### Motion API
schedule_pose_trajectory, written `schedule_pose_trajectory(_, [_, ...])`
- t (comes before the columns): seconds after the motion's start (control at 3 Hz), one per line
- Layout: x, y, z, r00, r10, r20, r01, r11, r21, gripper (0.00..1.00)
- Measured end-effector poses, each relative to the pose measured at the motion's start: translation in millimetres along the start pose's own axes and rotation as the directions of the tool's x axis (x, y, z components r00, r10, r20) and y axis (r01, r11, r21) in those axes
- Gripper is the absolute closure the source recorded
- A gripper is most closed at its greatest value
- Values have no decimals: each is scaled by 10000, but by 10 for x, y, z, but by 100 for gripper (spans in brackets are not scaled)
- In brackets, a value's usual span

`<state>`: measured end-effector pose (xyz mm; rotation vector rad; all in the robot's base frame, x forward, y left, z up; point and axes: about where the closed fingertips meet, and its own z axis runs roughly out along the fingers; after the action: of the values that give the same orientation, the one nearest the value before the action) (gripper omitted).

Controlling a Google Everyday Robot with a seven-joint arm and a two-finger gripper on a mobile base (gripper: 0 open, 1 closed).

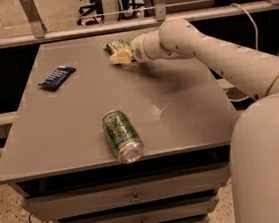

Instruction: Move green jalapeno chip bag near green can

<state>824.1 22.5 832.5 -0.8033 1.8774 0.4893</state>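
The green jalapeno chip bag [117, 46] lies flat at the far middle of the grey table [179, 104], partly hidden by my gripper. My gripper [118, 58] reaches in from the right and sits right at the bag's near edge, low over the table. The green can [121, 135] lies on its side near the table's front edge, silver top toward the front, well apart from the bag.
A small dark blue bar wrapper [56, 76] lies at the far left of the table. A metal rail [70, 33] runs behind the table. Drawers [134, 198] sit under the tabletop. My white arm [235, 67] crosses the right side.
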Motion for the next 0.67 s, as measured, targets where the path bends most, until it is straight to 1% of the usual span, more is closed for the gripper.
schedule_pose_trajectory(0.33, [47, 11, 32, 9998, 115, -144, -113, 9999, 112, 64])
schedule_pose_trajectory(0.67, [45, 11, 30, 9998, 114, -145, -112, 9999, 113, 87])
